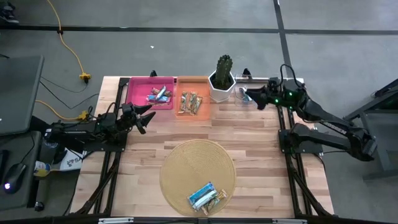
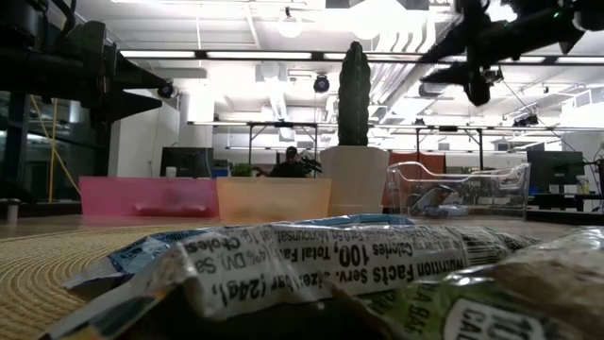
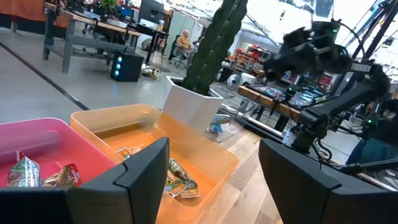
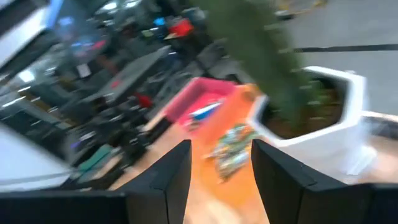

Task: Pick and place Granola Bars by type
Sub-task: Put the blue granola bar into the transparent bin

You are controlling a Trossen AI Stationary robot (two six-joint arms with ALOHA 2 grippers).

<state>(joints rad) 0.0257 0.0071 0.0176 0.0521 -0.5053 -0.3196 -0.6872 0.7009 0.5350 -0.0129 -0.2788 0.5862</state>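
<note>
Sorting is mid-cycle: right hand (image 1: 244, 94) hangs released and empty above the clear bin (image 1: 244, 98), left hand (image 1: 148, 118) likewise parted; next, fetch the Granola Bars (image 1: 207, 197) on the woven mat (image 1: 180, 168).

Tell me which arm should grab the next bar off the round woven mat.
Left, probably: the left gripper is open, nearer the granola bars on the mat. The right gripper is by the cactus.
</note>
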